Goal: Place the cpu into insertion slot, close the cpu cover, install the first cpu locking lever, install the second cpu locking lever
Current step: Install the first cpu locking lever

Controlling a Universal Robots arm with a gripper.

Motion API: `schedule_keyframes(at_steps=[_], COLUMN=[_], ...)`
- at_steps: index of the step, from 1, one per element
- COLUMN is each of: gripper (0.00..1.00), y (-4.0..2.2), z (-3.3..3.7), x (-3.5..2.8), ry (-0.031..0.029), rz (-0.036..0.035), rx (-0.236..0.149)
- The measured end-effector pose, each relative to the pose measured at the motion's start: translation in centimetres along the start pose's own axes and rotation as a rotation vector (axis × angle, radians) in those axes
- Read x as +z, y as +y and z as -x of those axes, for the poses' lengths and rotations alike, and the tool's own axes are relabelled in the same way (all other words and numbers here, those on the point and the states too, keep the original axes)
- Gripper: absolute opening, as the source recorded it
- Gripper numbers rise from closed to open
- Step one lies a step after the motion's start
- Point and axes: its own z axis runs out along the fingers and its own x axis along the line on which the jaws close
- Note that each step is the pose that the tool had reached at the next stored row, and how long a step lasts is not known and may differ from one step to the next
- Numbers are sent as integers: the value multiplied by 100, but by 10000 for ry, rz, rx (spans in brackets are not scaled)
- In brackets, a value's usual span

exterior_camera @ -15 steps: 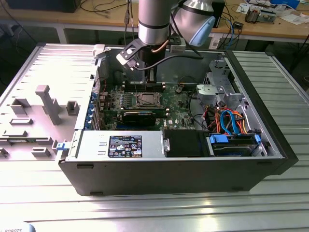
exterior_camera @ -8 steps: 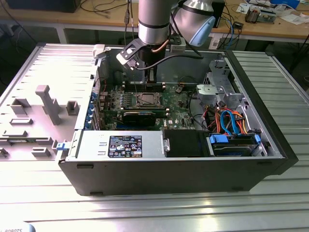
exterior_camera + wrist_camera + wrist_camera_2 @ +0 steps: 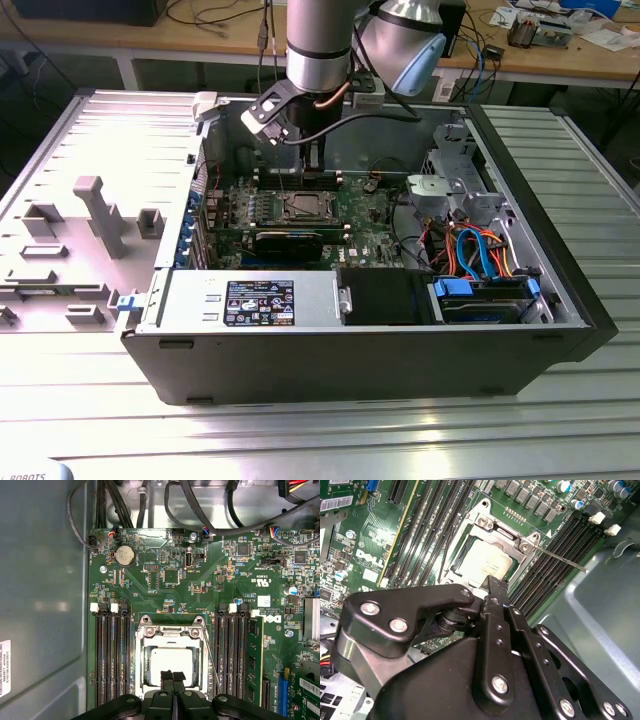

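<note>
My gripper (image 3: 172,676) is clenched: in the first wrist view the two fingertips sit pressed together with nothing between them. I hold nothing. The tips hang over one edge of the insertion slot (image 3: 146,666), at the rim of the cpu (image 3: 172,659); whether they touch the metal I cannot tell.

The cpu lies flat in the slot, its silver top showing through the window of the cpu cover (image 3: 172,631). The cover appears to be folded down around it, so I judge the first step done and the second done or nearly so. The slot sits on the green motherboard (image 3: 165,575), between two banks of memory slots (image 3: 110,655).

One locking lever (image 3: 212,660) is not latched. It is a thin wire rod that runs from a corner of the cover's hinge end and slants out over the memory slots beside it, clear of the cover. The other lever I cannot make out.

So I judge the step in hand to be the end of closing the cover, with one lever not yet latched. Working that rod calls for closed tips pushing on a thin, springy wire, and a steady press so it does not slip sideways into the memory slots.
</note>
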Motion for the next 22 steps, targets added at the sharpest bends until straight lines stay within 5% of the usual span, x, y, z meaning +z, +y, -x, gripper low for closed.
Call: schedule_keyframes(at_steps=[4, 7, 10, 22], gripper=[11, 11, 11, 11], y=[-1, -2, -1, -2], z=[0, 0, 0, 0], x=[0, 0, 0, 1], ry=[-2, -1, 0, 3], rz=[-6, -27, -62, -143], rx=[-159, -828, -1935, -4452])
